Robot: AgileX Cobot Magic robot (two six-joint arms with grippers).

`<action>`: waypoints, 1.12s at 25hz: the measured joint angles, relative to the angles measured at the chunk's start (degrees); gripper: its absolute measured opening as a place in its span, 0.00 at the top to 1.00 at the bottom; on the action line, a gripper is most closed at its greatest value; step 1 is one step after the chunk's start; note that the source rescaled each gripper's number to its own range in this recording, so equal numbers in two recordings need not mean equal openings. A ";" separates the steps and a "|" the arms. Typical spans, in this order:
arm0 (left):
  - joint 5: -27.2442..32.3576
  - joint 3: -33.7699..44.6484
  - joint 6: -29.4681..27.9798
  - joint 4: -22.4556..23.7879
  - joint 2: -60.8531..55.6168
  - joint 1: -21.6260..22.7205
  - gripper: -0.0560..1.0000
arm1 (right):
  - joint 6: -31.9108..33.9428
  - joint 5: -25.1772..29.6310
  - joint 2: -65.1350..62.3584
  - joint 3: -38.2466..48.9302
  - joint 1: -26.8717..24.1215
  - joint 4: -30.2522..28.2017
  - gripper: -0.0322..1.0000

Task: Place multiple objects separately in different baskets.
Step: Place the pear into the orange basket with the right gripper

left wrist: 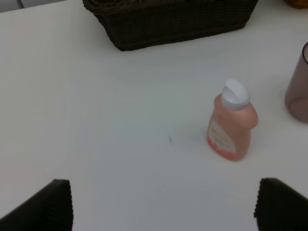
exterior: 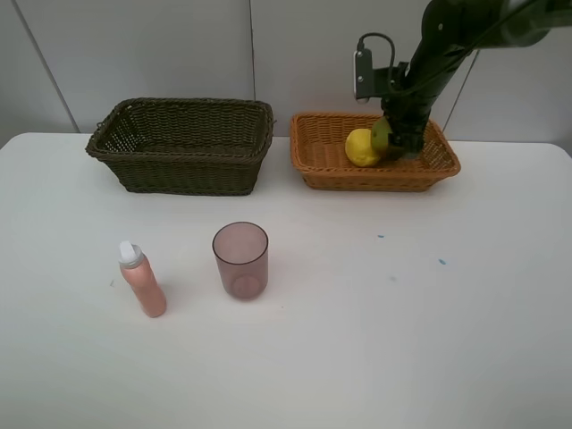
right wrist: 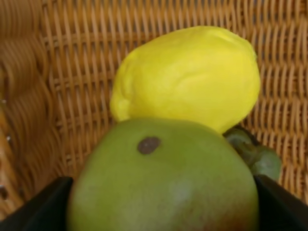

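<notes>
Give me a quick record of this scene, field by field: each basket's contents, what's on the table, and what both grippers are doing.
orange basket: lemon and mangosteen inside
dark basket: nothing visible inside
right gripper: shut on mango, down in the orange basket next to the lemon
table: bottle and cup, both upright, apart
left gripper: open, holding nothing, above the table near the bottle

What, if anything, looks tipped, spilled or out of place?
Nothing stands out. The bottle and cup stand upright, apart, on the table. The lemon lies in the orange basket, with the mango in the right gripper beside it. Two tiny blue specks mark the table.
</notes>
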 joint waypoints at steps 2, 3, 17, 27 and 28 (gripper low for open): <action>0.00 0.00 0.00 0.00 0.00 0.00 0.00 | 0.00 0.91 0.00 0.00 -0.05 0.04 0.66; 0.00 0.00 0.00 0.00 0.00 0.00 0.00 | 0.00 1.06 0.00 0.00 -0.05 0.04 0.66; 0.00 0.00 0.00 0.00 0.00 0.00 0.00 | 0.00 -1.47 0.00 0.00 -0.05 0.11 0.00; 0.00 0.00 0.00 0.00 0.00 0.00 0.00 | -0.06 -1.47 0.00 0.00 -0.05 0.11 0.00; 0.00 0.00 0.00 0.00 0.00 0.00 0.00 | -0.06 -1.47 0.00 0.00 -0.05 0.12 0.00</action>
